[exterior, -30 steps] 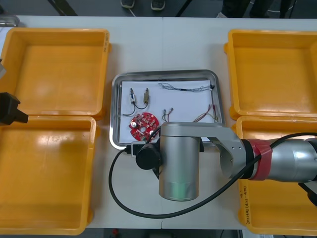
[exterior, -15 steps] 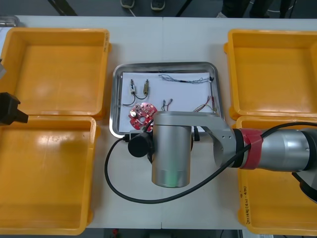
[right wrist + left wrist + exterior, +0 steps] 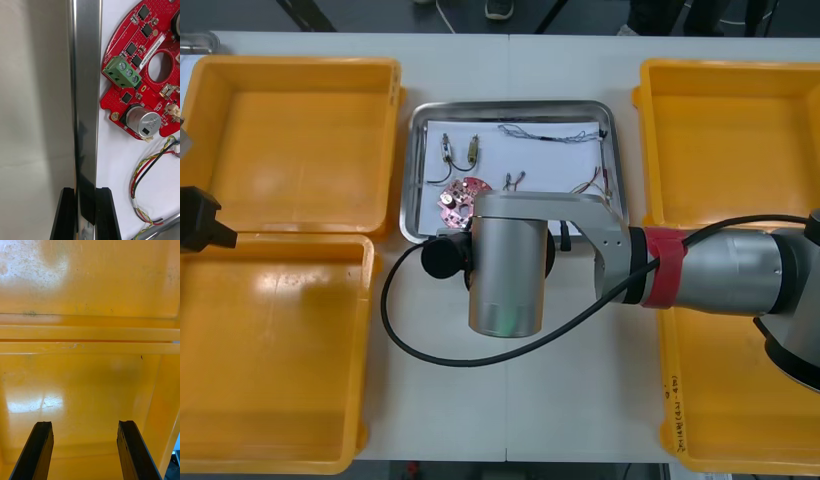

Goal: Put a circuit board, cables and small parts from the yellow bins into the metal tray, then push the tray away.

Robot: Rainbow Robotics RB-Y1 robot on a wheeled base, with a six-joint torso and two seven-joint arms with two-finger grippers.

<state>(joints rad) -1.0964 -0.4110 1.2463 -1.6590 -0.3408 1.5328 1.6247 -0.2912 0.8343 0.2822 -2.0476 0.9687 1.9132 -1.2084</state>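
Observation:
The metal tray (image 3: 412,170), white inside, lies between the yellow bins. In it are a round red circuit board (image 3: 452,197), a twisted blue and white cable (image 3: 545,133), a red and yellow cable (image 3: 594,184) and small metal parts (image 3: 459,151) on black leads. My right arm (image 3: 505,265) reaches over the tray's near edge and hides it. In the right wrist view my right gripper (image 3: 85,210) is shut on the tray's rim (image 3: 87,75), beside the circuit board (image 3: 146,67) and a cable (image 3: 150,168). My left gripper (image 3: 84,450) hangs open over a bin.
Two yellow bins (image 3: 290,140) stand at the left and two more (image 3: 730,140) at the right. The left arm (image 3: 200,220) sits parked at the left edge, above the rims (image 3: 90,341) where the two left bins meet. The right arm's black hose loops over the table (image 3: 395,330).
The tray has slid away towards the table's far edge, and my right arm has moved with it, still shut on the rim. The left arm has not moved.

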